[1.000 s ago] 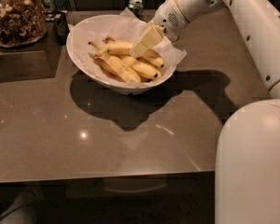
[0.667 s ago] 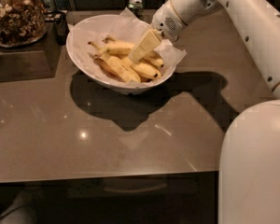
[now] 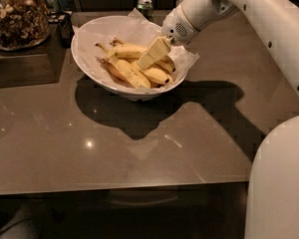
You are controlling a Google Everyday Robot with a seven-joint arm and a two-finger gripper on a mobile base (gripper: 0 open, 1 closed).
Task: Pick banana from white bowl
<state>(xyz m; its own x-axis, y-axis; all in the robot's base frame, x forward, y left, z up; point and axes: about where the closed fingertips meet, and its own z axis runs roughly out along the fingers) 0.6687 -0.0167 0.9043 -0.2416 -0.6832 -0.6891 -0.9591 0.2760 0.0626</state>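
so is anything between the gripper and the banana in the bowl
Nothing, by the camera view: the gripper hangs just over the banana in the white bowl, with no gap showing between them.

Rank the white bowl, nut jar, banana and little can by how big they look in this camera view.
1. white bowl
2. nut jar, cut off by the picture's edge, so unsure
3. banana, at the gripper reaching into the bowl
4. can, farthest back, so may look smaller
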